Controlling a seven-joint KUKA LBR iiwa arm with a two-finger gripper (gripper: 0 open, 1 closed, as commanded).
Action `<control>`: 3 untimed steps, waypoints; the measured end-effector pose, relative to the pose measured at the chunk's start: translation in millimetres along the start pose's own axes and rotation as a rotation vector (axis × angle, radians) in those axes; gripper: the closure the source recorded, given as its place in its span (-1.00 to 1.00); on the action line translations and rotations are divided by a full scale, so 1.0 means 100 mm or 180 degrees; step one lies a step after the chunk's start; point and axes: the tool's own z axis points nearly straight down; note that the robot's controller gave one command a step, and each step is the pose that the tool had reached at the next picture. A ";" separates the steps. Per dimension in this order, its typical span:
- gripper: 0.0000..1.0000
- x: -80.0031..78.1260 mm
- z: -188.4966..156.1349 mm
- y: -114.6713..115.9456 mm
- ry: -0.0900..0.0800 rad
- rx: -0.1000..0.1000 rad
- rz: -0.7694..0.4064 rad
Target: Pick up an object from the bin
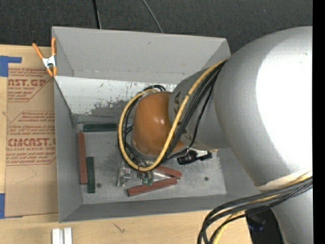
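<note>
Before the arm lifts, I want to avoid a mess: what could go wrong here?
The gripper sits low beside two brown sticks close together near the front wall; a grab may drag both or knock one aside. The yellow cable loops down near the bin floor and could catch a stick.

The grey bin [137,55] carries red-brown sticks [82,158] and dark green sticks [90,174] on its floor.

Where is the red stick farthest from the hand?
That red stick lies along the bin's left wall in the camera view, a dark green stick beside it.
</note>
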 end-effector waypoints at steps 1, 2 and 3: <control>-1.00 0.01 0.03 -0.01 0.0010 0.0006 -0.0001; -1.00 0.01 0.03 -0.01 0.0009 0.0005 -0.0001; 1.00 -0.14 0.00 -0.67 0.0007 0.0005 -0.0053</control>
